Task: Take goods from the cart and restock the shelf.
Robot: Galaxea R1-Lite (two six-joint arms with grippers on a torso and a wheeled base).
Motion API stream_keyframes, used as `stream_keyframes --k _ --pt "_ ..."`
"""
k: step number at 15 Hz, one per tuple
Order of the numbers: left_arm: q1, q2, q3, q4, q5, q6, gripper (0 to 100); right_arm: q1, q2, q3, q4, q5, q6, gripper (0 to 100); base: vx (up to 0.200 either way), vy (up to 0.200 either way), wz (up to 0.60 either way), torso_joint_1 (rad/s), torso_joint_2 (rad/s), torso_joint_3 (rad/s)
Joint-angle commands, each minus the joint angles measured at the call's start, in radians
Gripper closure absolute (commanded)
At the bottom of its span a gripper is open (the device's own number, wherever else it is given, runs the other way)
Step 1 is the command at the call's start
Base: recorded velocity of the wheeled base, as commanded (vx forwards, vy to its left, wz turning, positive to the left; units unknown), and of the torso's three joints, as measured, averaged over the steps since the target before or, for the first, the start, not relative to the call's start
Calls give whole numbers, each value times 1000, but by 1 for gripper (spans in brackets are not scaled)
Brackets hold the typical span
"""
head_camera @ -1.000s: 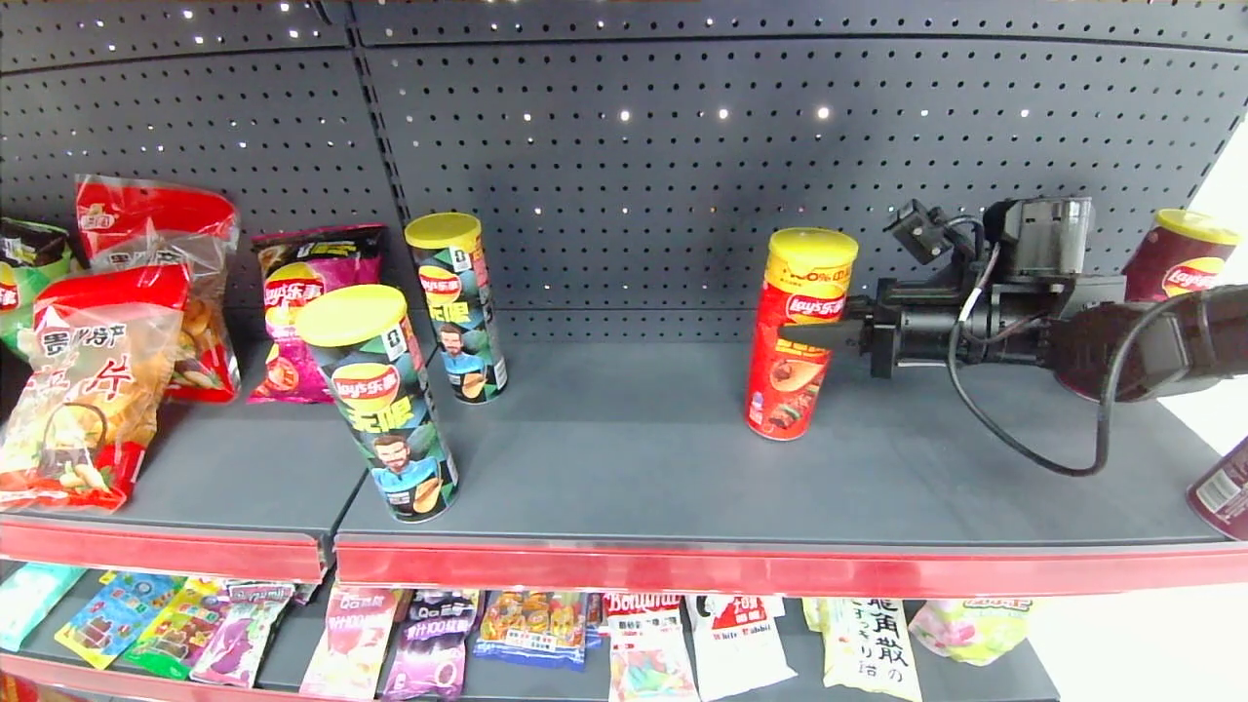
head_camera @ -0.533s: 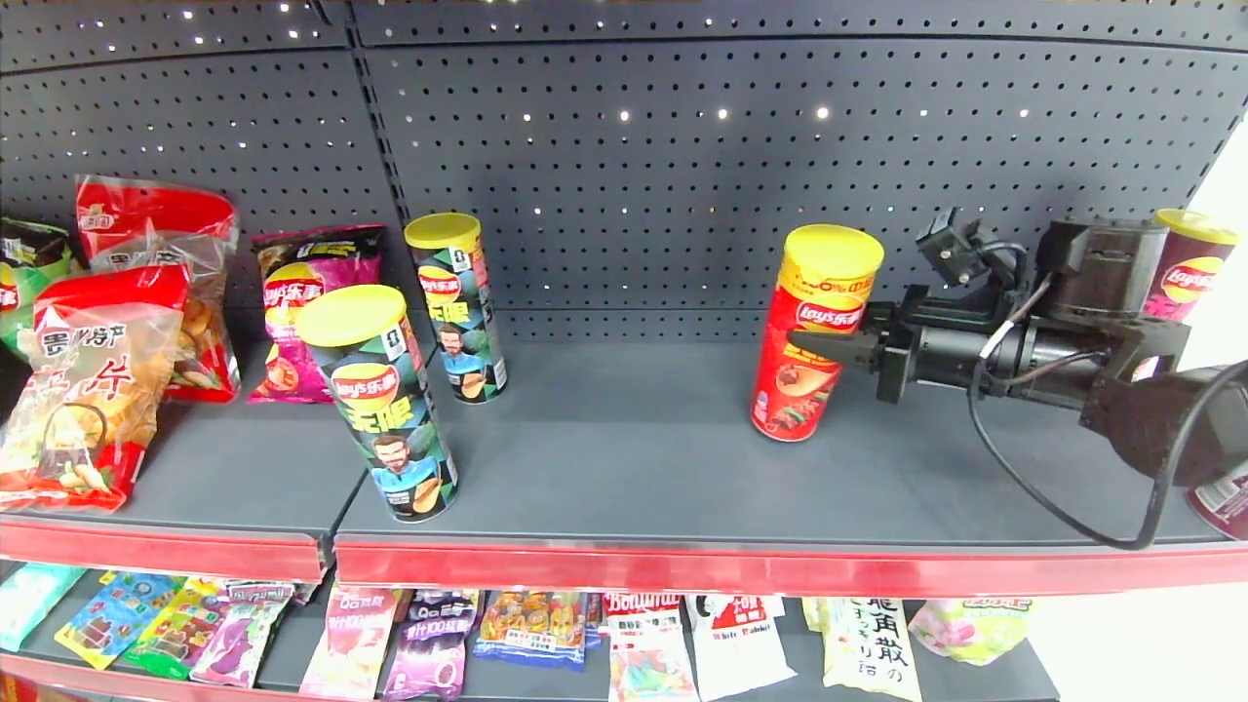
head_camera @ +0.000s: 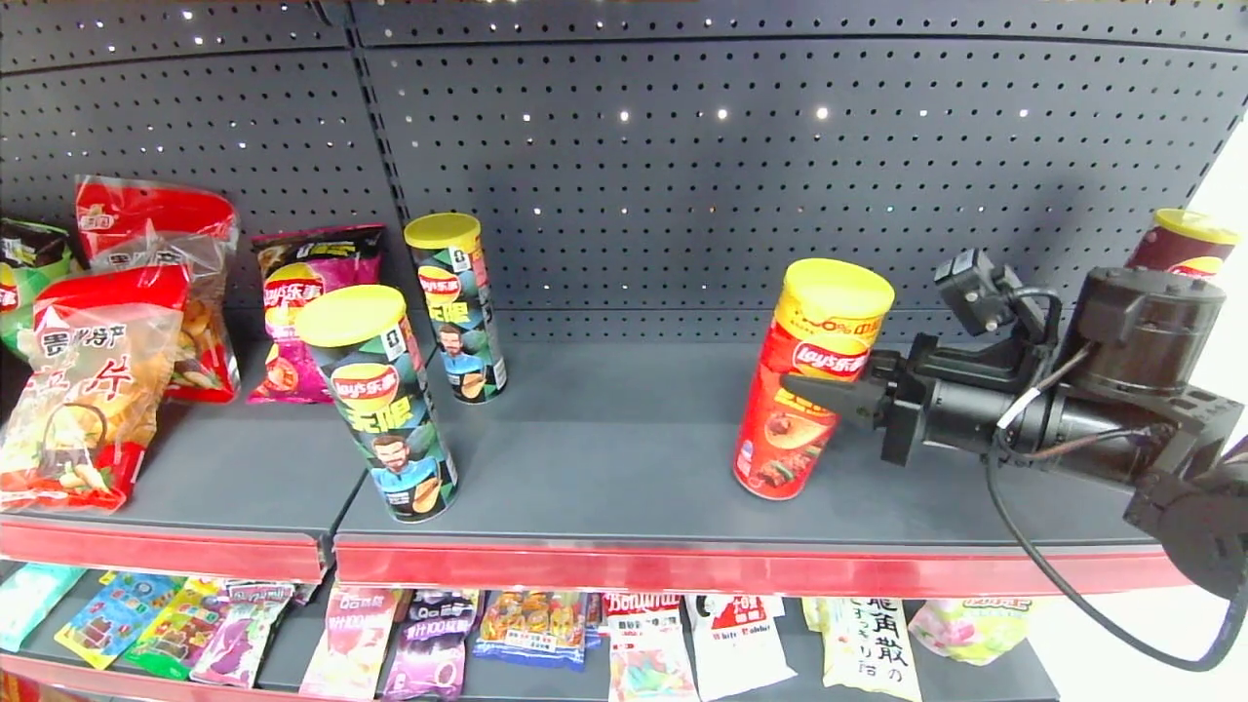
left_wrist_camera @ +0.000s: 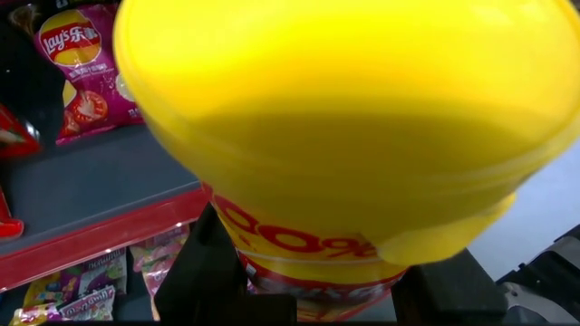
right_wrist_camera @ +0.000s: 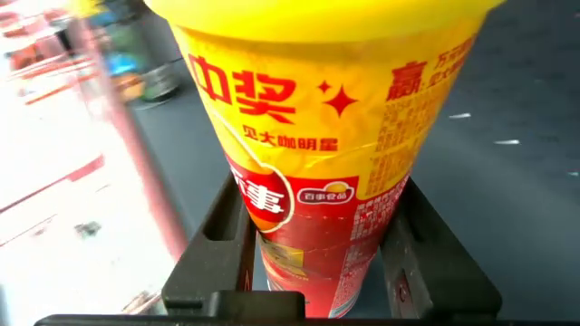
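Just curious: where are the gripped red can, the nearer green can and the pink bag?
red can (head_camera: 780,444), head view, lower body.
nearer green can (head_camera: 353,314), head view, yellow lid.
pink bag (head_camera: 297,302), head view, front.

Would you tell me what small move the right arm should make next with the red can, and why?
Probably straighten the red can upright before letting go: the right gripper is shut on its upper half, and the can leans, lid toward the arm, base near the shelf's front edge. Released like this, it may well topple.
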Motion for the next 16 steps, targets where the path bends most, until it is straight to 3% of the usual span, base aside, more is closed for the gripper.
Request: stream_keyframes --k 1,6,12,16 --pt "0 1 -1 0 0 5 100 0 -14 15 -6 46 -7 100 0 0 0 0 0 0" --pt "0 -1 -1 0 0 5 100 -12 -5 -5 -4 65 -11 100 0 0 0 0 0 0" --pt "0 -1 1 0 0 5 100 -94 -23 -59 -1 69 -14 100 0 0 0 0 0 0" --pt "0 -2 1 0 0 5 100 -86 -43 16 0 77 -75 100 0 0 0 0 0 0"
